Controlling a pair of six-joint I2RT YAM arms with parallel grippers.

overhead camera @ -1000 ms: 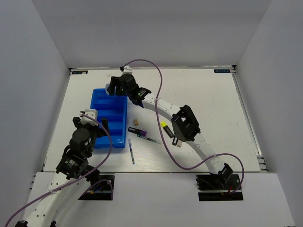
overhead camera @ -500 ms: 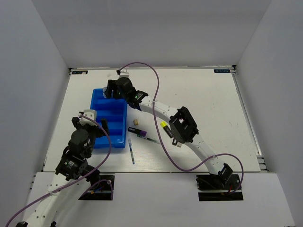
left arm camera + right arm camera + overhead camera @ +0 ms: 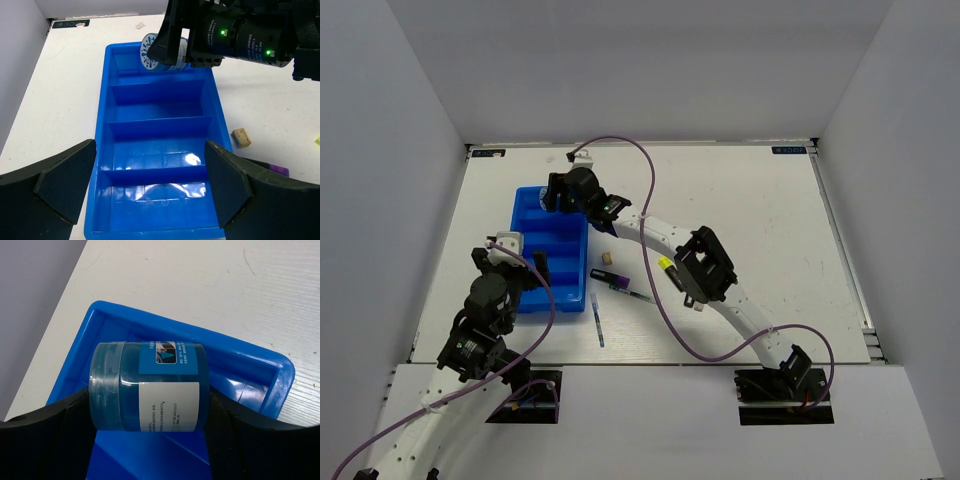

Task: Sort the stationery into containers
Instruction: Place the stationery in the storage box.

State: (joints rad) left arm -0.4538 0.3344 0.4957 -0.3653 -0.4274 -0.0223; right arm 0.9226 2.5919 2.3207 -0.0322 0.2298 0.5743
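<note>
Right wrist view: the right gripper (image 3: 150,435) pinches the blue-white pot (image 3: 147,367), which lies sideways between its 2 fingers, with the blue tray (image 3: 260,372) and its far end compartment just beneath. The left gripper (image 3: 147,182) is spread wide above the tray's near end, and a pale eraser (image 3: 241,136) lies beyond its right finger.

Pot (image 3: 150,386) hung over the far end of the tray (image 3: 563,243), eraser (image 3: 607,257) and marker (image 3: 610,279) lay on the desk (image 3: 750,200) right of it

Bright, even light, probably overhead; soft shadows; glare on blue tray (image 3: 160,125) floor; frames sharp.
</note>
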